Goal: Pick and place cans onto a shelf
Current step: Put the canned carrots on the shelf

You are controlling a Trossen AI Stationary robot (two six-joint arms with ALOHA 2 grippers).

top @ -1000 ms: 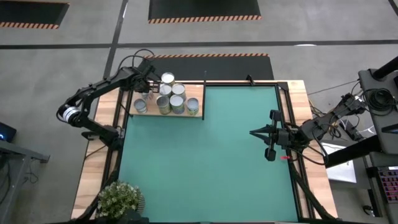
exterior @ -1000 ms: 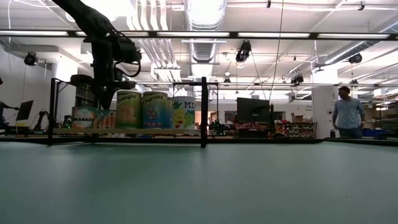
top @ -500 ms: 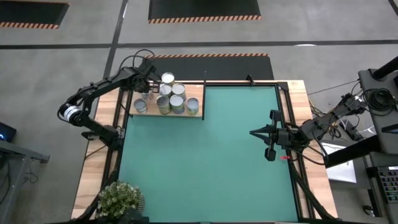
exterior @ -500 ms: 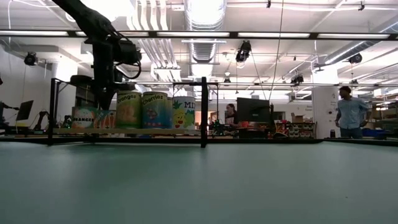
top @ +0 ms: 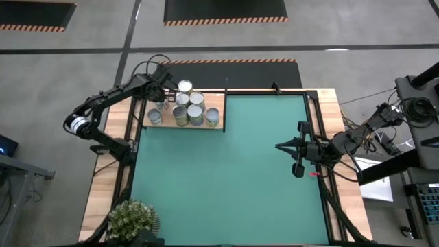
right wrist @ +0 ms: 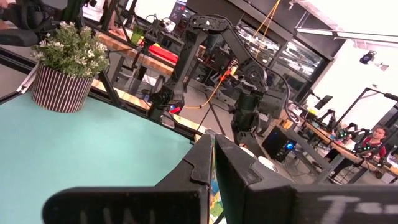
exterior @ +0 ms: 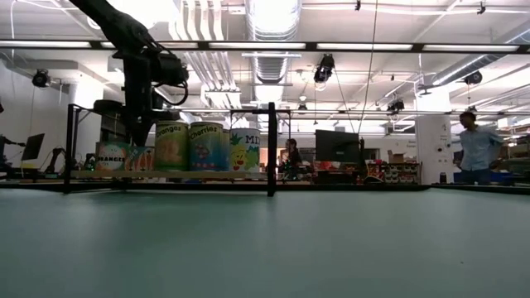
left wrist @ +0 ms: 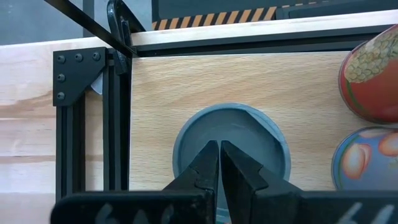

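- Shelf (left wrist: pixel 205 87) — pale wood, smooth, fine grain.
- Cans (top: pixel 188 110) — metal tops, dull silver; glossy printed sides.
- Mat (top: pixel 226 171) — green, matt, smooth.
- Frame (left wrist: pixel 78 93) — black metal, matt.
- Pot (right wrist: pixel 59 90) — ribbed, striped.

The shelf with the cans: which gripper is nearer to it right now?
Left. The left gripper is shut directly over the shelf, beside the cans. The right gripper waits, shut, across the green mat near the table's right edge.
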